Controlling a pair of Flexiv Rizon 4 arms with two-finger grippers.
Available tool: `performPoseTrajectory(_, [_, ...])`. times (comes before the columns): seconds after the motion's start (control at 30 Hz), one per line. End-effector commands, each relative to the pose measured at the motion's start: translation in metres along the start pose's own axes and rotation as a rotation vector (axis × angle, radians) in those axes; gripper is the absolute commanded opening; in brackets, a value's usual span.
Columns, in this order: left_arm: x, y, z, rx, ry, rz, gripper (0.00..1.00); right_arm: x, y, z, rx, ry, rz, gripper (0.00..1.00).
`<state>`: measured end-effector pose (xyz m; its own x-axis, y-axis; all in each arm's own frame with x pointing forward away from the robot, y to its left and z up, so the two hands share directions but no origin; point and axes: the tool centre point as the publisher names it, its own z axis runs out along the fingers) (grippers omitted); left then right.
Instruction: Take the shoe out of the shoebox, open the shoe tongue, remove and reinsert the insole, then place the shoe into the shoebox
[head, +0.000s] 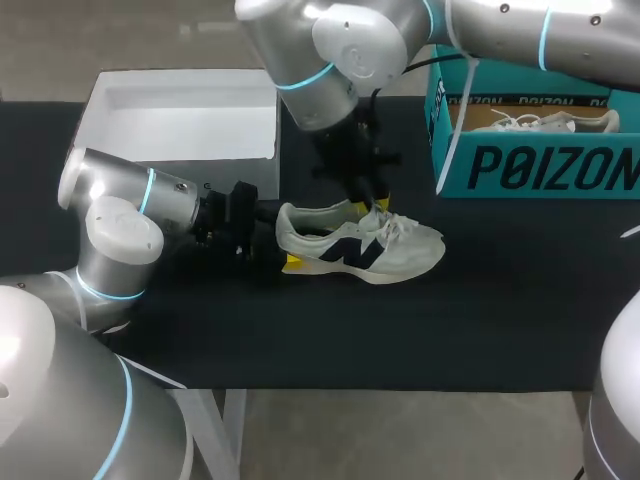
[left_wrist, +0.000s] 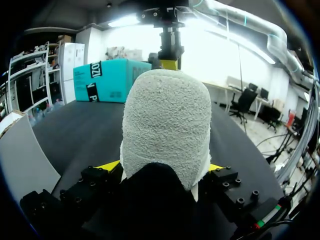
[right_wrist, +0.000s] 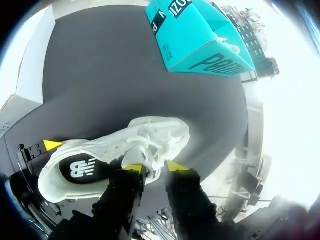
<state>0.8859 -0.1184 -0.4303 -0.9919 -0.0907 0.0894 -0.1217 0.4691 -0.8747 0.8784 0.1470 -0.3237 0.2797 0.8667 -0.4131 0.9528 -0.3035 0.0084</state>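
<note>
A cream sneaker (head: 360, 248) with a navy logo stands on its sole on the black table, toe toward the right. My left gripper (head: 285, 247) comes in low from the left. In the left wrist view the shoe's heel (left_wrist: 165, 130) fills the gap between the yellow-tipped fingers (left_wrist: 107, 165), which press on both its sides. My right gripper (head: 372, 208) hangs over the shoe's middle from above. In the right wrist view its fingertips (right_wrist: 132, 168) stand close together with the white tongue and laces (right_wrist: 152, 150) pinched between them.
A teal shoebox (head: 530, 165) stands at the back right with a second pale shoe (head: 545, 122) inside. A white box lid (head: 180, 115) lies at the back left. Black tabletop stretches in front of the shoe.
</note>
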Motion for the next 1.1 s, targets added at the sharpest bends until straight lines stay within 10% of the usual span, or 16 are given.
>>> performPoseTrajectory(0.03, [0.0, 0.001, -0.001, 0.0, 0.001, 0.001, 0.0, -0.011, -0.001, 0.001, -0.004, 0.03, 0.009, 0.0])
performPoseTrajectory(0.7, [0.0, 0.001, -0.001, 0.0, 0.001, 0.001, 0.0, -0.067, -0.015, 0.011, 0.021, 0.088, 0.194, 0.0])
performPoseTrajectory(1.1, [0.0, 0.001, -0.001, 0.0, 0.001, 0.001, 0.0, -0.066, -0.01, 0.038, 0.073, 0.09, 0.195, 0.0])
